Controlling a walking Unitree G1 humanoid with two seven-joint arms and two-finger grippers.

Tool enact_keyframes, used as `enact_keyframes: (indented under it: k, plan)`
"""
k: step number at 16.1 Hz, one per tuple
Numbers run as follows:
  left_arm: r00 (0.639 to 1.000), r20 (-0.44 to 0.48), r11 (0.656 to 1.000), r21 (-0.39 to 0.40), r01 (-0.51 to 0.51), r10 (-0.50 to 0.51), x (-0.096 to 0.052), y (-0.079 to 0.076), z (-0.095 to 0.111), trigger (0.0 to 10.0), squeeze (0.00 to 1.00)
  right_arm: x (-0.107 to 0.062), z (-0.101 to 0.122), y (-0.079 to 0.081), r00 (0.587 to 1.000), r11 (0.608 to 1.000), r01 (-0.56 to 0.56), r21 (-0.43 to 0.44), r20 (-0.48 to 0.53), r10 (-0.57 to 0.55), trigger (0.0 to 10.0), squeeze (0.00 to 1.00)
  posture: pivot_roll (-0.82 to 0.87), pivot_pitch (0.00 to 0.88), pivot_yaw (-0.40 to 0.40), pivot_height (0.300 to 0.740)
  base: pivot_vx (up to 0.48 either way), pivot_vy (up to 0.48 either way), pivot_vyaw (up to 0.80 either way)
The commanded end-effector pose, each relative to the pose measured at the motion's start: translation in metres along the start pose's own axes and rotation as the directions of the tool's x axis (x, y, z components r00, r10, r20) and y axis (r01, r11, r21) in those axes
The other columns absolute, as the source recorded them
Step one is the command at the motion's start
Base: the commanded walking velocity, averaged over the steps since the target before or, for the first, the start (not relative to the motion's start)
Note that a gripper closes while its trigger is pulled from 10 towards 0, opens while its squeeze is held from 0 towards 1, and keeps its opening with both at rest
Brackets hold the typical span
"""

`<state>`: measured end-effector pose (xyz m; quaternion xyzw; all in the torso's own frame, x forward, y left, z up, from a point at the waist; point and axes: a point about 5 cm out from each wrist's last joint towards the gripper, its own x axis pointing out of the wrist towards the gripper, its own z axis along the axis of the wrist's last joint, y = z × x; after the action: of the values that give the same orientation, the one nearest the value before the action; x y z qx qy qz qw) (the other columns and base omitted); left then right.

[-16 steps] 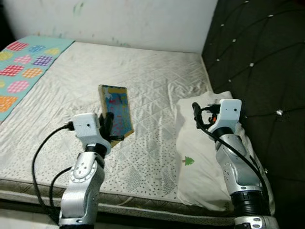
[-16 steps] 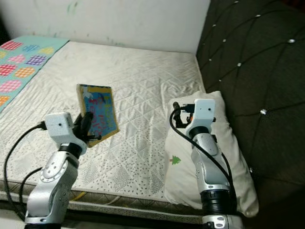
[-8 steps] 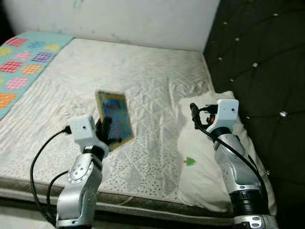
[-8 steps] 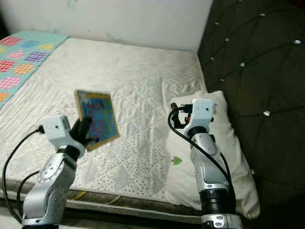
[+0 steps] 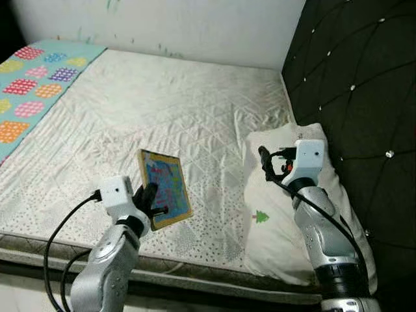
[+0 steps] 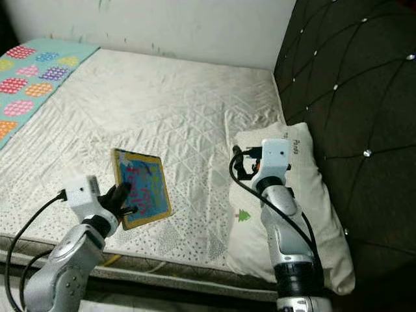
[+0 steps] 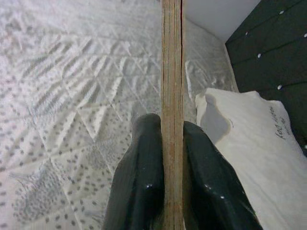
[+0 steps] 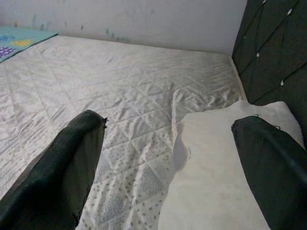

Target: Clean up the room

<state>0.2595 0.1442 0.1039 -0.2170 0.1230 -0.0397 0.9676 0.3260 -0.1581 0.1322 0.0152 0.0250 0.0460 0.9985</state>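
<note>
My left gripper [image 7: 171, 143] pinches the thin, stiff, light book [image 5: 166, 188] near the mattress's [image 5: 195, 117] front edge; my right gripper [image 8: 168, 143] gapes empty

— What sort of place is this?
— A bedroom in a home: a quilted mattress [image 5: 162, 123], a white pillow [image 5: 279, 221], a dark tufted headboard [image 5: 351, 84] and a patterned blanket [image 5: 32, 91].

Book [image 5: 166, 188] held tilted above the bed [image 5: 162, 110], near its front edge, left of pillow [image 5: 273, 214]. Pillow on bed against headboard [image 5: 351, 71] at right. Blanket [image 5: 32, 84] at far left.
</note>
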Motion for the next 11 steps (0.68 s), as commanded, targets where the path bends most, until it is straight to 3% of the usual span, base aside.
enact_keyframes:
  k: [1, 5, 11]
  plan:
    - [0.999, 0.002, 0.998, -0.031, 0.054, -0.054, -0.002, -0.007, 0.005, 10.0, 0.0, -0.002, 0.001, 0.0, 1.0, 1.0, -0.005, -0.004, -0.006, 0.005, 10.0, 0.0, 0.01, 0.101, -0.067, 0.74, 0.0, 0.0, 0.0]
    - [0.987, -0.076, 0.975, -0.184, 0.124, -0.14, -0.002, -0.007, -0.007, 10.0, 0.0, -0.002, 0.002, -0.002, 1.0, 1.0, -0.008, -0.01, -0.013, 0.007, 10.0, 0.0, -0.01, 0.114, -0.072, 0.74, 0.0, 0.0, 0.0]
    - [0.98, -0.07, 0.961, -0.221, 0.167, -0.186, -0.003, 0.003, 0.001, 10.0, 0.0, -0.008, 0.001, -0.01, 1.0, 0.999, -0.007, -0.036, -0.029, 0.006, 10.0, 0.0, -0.01, 0.118, -0.086, 0.74, 0.0, 0.0, 0.0]
